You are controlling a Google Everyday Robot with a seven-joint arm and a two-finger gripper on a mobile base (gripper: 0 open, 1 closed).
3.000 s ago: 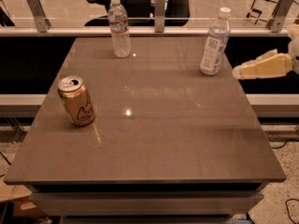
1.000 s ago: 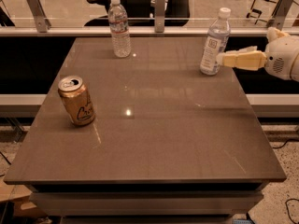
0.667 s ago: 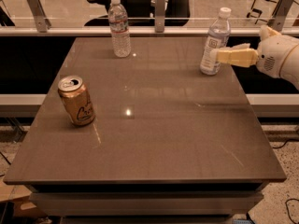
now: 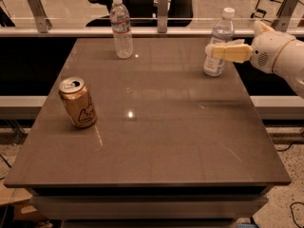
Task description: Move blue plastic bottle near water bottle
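Note:
The blue plastic bottle [image 4: 221, 31] stands upright near the back right edge of the table, with a white cap and a white label. The water bottle [image 4: 121, 28], ribbed with a narrow red-and-white band, stands upright at the back of the table, left of centre. My gripper [image 4: 213, 51] reaches in from the right at the height of the blue bottle's middle. It overlaps the bottle's label and hides part of it. The two bottles stand far apart.
A gold soda can [image 4: 77, 102] stands on the left side of the brown table [image 4: 156, 137]. A glass railing with metal posts [image 4: 163, 7] runs behind the table's far edge. My white arm [image 4: 285, 56] hangs over the table's right edge.
My gripper has moved left from beside the table's right edge to the blue bottle and now overlaps its middle. The bottles and the can have not moved.

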